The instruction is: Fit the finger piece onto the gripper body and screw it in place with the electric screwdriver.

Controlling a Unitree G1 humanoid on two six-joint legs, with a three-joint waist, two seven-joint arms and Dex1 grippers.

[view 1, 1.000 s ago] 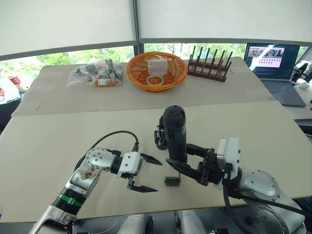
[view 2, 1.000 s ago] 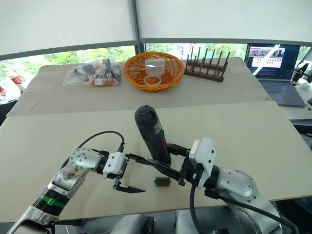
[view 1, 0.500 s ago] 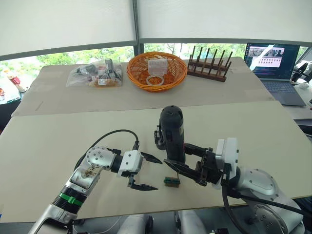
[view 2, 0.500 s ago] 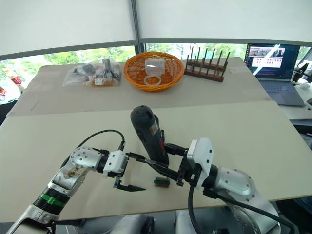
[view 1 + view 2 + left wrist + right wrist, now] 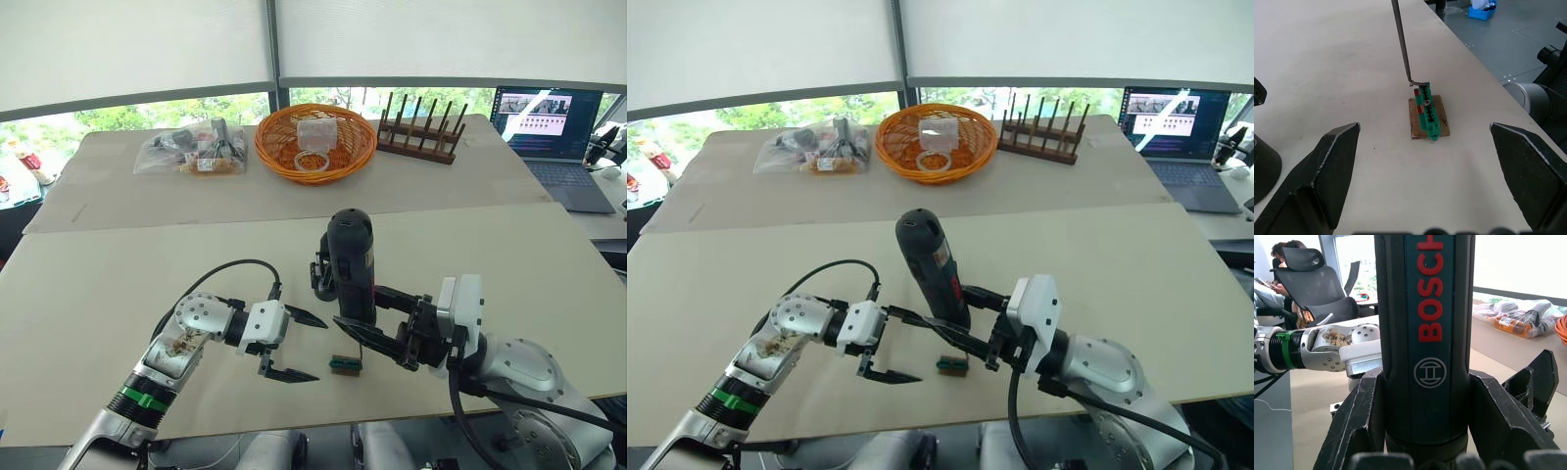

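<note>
- My right gripper (image 5: 377,338) has its fingers clamped round the electric screwdriver (image 5: 351,266), upright over the table (image 5: 118,284); its bit touches the green screw holder (image 5: 1427,111).
- A sideways nudge could skid that holder.
- Left gripper (image 5: 302,347) fingers gape wide, empty.
</note>
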